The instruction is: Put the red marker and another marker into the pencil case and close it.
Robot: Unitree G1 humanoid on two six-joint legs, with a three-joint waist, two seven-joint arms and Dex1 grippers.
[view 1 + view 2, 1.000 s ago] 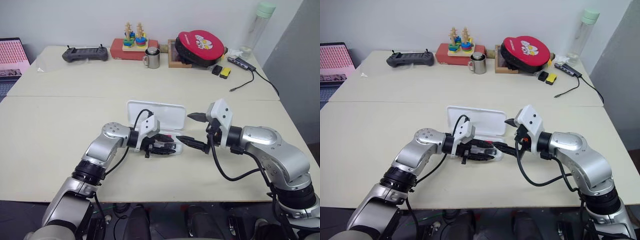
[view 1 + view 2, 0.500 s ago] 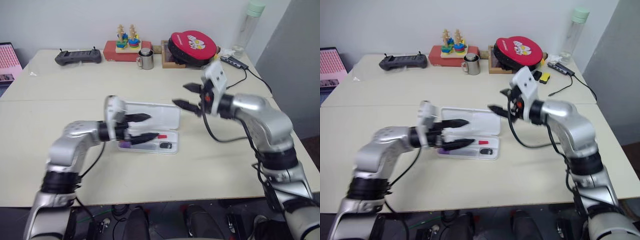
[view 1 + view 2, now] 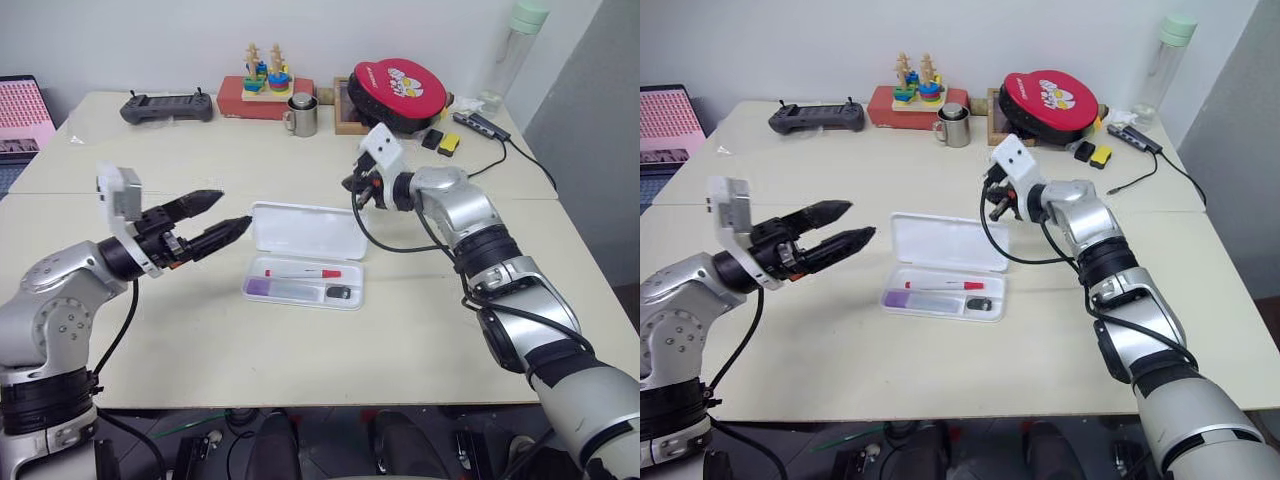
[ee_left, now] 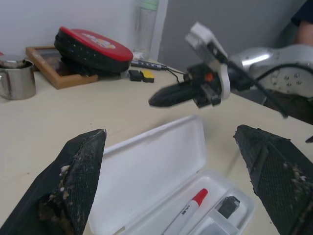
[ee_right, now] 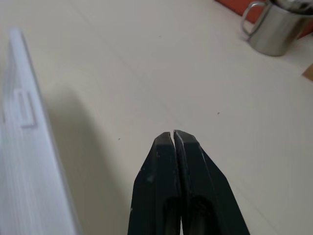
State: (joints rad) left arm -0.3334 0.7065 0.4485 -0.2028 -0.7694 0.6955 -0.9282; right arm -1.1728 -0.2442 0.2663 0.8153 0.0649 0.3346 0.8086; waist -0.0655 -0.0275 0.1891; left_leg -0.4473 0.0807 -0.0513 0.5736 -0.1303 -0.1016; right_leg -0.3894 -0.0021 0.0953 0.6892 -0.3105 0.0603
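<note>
1. Both markers are in: the red marker [image 3: 302, 272] lies along the far side of the tray of the pencil case [image 3: 300, 291], the purple-capped marker [image 3: 280, 288] nearer, with a small black object [image 3: 339, 292] to their right. The lid [image 3: 308, 229] stands open on the far side.
2. Right gripper [image 3: 352, 185] hangs just beyond the lid's far right corner, fingers pressed together, nothing in them. Looks like it's lining up to tip the lid over.
3. Risk here: a push from one corner could skid the light case toward the near edge instead of folding the lid.
4. Another risk: the red marker's cap sits close to the hinge side; if it rides up, the lid may not latch.
5. Left gripper [image 3: 210, 220] hovers left of the case, fingers wide apart, empty, so nothing braces the tray.
6. Room to move: bare table [image 3: 150, 330] all around the case; the steel mug [image 3: 304, 116] and the red round case [image 3: 397, 90] sit well off at the far edge.
</note>
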